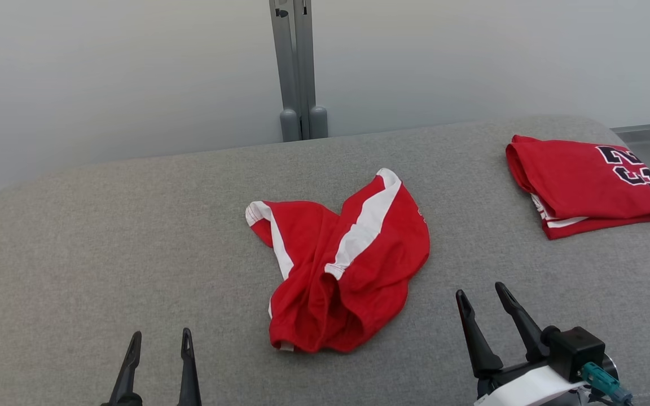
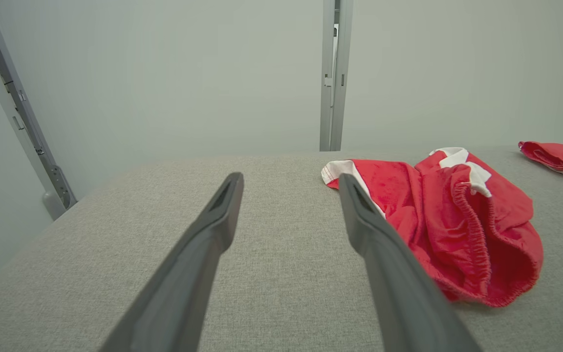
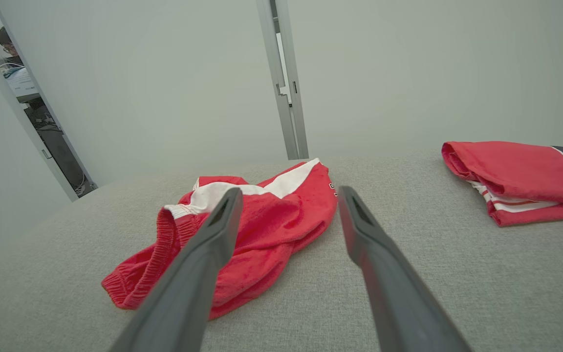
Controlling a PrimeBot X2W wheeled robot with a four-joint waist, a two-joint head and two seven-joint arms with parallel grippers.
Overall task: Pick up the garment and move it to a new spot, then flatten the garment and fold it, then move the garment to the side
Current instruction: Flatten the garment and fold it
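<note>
Grey table [image 1: 77, 254]: shorts [image 1: 353, 270] between left gripper [image 1: 161, 334], right gripper [image 1: 479, 288]

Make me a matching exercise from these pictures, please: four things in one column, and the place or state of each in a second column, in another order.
Things:
1. red shorts
2. red jersey
3. left gripper
4. metal post

Places or states:
a. folded, at the far right of the grey table
b. open, holding nothing
c. crumpled, in the middle
d. upright, behind the far edge

Pairs: 1-c; 2-a; 3-b; 4-d.
</note>
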